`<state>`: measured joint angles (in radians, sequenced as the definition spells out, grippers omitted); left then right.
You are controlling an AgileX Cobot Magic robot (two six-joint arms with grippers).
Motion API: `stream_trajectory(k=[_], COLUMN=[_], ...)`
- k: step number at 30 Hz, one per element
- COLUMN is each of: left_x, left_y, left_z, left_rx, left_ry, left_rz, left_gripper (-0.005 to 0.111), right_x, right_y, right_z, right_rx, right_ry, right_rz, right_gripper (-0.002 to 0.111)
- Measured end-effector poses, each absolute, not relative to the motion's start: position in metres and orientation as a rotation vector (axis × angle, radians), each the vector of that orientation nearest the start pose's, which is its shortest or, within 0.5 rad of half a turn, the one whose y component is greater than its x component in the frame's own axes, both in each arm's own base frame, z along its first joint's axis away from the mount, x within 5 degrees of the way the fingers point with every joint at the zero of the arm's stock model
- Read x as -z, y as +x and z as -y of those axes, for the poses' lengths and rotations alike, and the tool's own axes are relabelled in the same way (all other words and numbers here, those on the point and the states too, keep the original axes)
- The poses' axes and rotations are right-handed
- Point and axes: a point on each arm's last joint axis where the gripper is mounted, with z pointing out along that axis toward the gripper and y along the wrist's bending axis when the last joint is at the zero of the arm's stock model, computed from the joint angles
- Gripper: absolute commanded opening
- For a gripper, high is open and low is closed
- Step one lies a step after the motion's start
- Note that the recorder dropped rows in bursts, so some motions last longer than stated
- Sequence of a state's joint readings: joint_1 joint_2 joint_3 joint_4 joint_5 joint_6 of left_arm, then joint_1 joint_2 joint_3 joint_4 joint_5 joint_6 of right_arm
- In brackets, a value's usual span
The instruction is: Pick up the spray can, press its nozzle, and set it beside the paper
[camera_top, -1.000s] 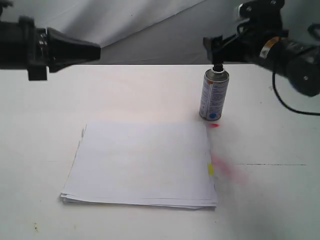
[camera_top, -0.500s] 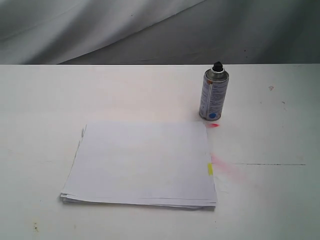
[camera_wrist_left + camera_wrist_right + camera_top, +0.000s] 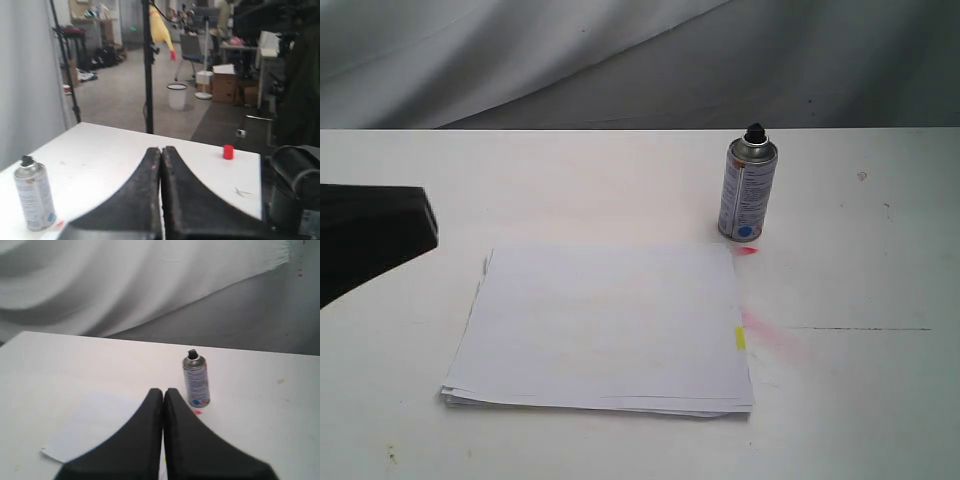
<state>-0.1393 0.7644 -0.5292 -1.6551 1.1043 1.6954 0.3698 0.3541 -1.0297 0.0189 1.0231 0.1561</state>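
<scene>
The silver-grey spray can [image 3: 748, 195] stands upright on the white table, just beyond the far right corner of the paper [image 3: 605, 325]. Its black nozzle [image 3: 755, 132] is uncovered and nothing touches it. The paper is a flat white stack with a yellow tab [image 3: 740, 338] on its right edge. My left gripper [image 3: 420, 222] shows as a dark shape at the left edge, far from the can. In the left wrist view that gripper [image 3: 161, 149] is shut and empty, the can [image 3: 34, 195] off to its side. My right gripper [image 3: 163, 390] is also shut and empty, short of the can [image 3: 196, 380].
Pink spray marks [image 3: 775, 338] stain the table to the right of the paper, and a small red spot [image 3: 748, 250] lies by the can's base. A small red cap [image 3: 228, 151] stands near the table's far edge in the left wrist view. Grey cloth hangs behind the table.
Both arms have left the top of the exterior view, where the right gripper hovered at the nozzle. The left gripper now shows lower at the left edge. The can has not moved.
</scene>
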Motion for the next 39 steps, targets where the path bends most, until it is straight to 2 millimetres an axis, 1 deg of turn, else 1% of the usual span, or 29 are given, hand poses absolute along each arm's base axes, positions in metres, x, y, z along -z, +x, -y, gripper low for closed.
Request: stream_trajectory(k=[1,3,6,8,11,12,14,16,19,21,23,25,39], left_x=[-0.326,-0.315,-0.301,-0.297,-0.293,-0.291,-0.287,-0.284,-0.279,-0.276,-0.276,-0.276,-0.277], left_y=[0.101,0.099,0.102,0.105,0.112,0.114,0.118,0.123,0.129,0.130,0.130,0.130,0.128], left_z=[0.094,0.091,0.085,0.083,0.083,0.083,0.083,0.084,0.085,0.086,0.087,0.087,0.089], left_rx=[0.959,0.858,0.727,0.678,0.668,0.674,0.683,0.694,0.711,0.726,0.744,0.755,0.781], left_ry=[0.905,0.884,0.856,0.838,0.826,0.823,0.822,0.819,0.815,0.813,0.816,0.813,0.825], left_rz=[-1.362,-1.358,-1.397,-1.418,-1.447,-1.461,-1.487,-1.513,-1.548,-1.560,-1.559,-1.560,-1.547], left_gripper=[0.000,0.000,0.000,0.000,0.000,0.000,0.000,0.000,0.000,0.000,0.000,0.000,0.000], right_x=[-0.418,-0.405,-0.381,-0.365,-0.337,-0.322,-0.301,-0.277,-0.250,-0.237,-0.228,-0.226,-0.225], right_y=[-0.005,-0.013,-0.015,-0.008,0.012,0.022,0.035,0.046,0.057,0.060,0.062,0.063,0.063], right_z=[-0.002,-0.003,-0.009,-0.015,-0.026,-0.030,-0.034,-0.036,-0.034,-0.032,-0.031,-0.030,-0.030], right_rx=[-0.421,-0.468,-0.525,-0.547,-0.569,-0.574,-0.581,-0.582,-0.551,-0.534,-0.520,-0.516,-0.520], right_ry=[-0.207,-0.235,-0.293,-0.325,-0.350,-0.352,-0.333,-0.283,-0.209,-0.179,-0.157,-0.141,-0.131], right_rz=[-1.824,-1.822,-1.823,-1.803,-1.773,-1.768,-1.734,-1.711,-1.690,-1.690,-1.686,-1.676,-1.673], right_gripper=[0.000,0.000,0.000,0.000,0.000,0.000,0.000,0.000,0.000,0.000,0.000,0.000,0.000])
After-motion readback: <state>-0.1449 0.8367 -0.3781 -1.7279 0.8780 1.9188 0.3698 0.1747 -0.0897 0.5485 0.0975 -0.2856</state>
